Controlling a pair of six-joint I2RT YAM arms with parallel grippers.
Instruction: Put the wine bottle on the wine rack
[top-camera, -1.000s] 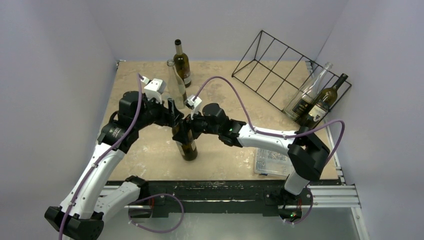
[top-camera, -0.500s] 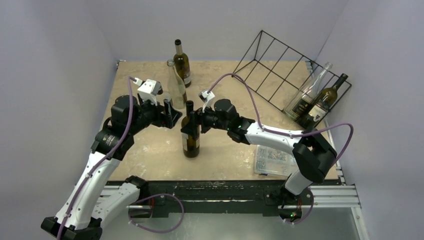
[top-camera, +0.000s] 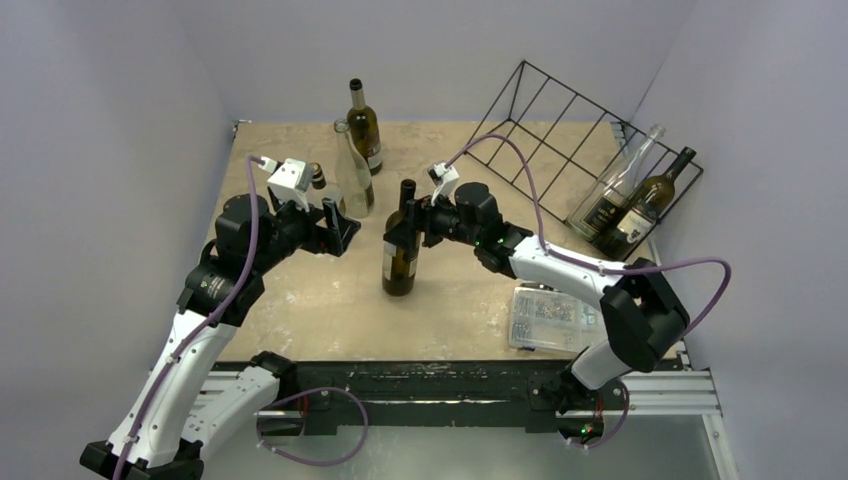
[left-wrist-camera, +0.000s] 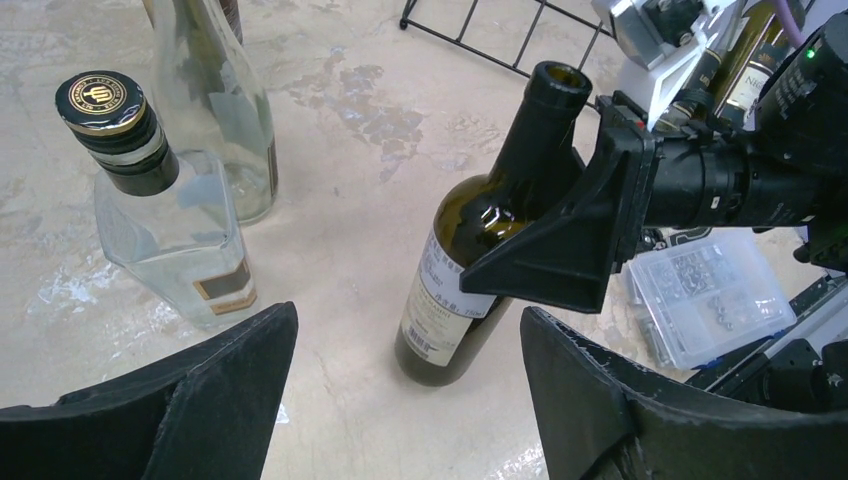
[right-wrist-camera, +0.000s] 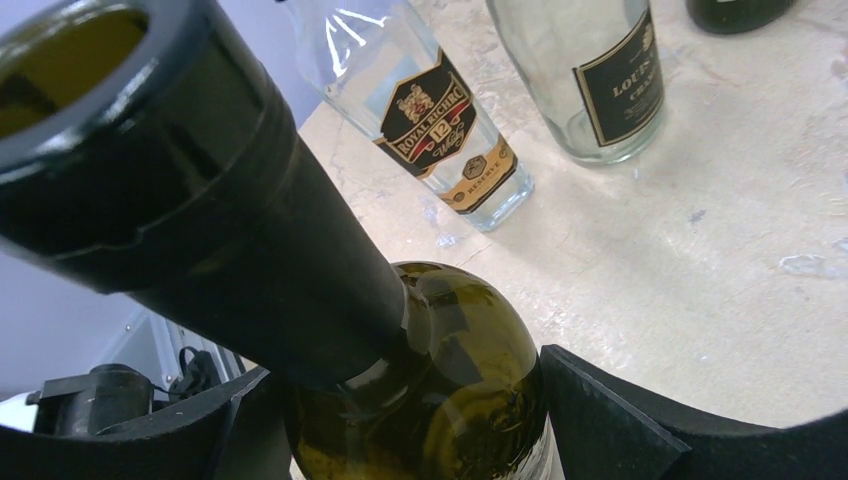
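While the right gripper (top-camera: 408, 224) grips the wine bottle (top-camera: 399, 265) at its shoulder, bottle slightly tilted at mid table (top-camera: 300, 300), left gripper (top-camera: 338, 224) wide open and empty, wine rack (top-camera: 575, 93) far right.

Plain lavender-grey walls (top-camera: 120, 100) close in the left, far and right edges of the tabletop (top-camera: 300, 300), a beige, marble-mottled slab under soft, even light. Along its near edge runs a black strip and an aluminium rail (top-camera: 660, 385), with a dull grey floor (top-camera: 480, 450) below.
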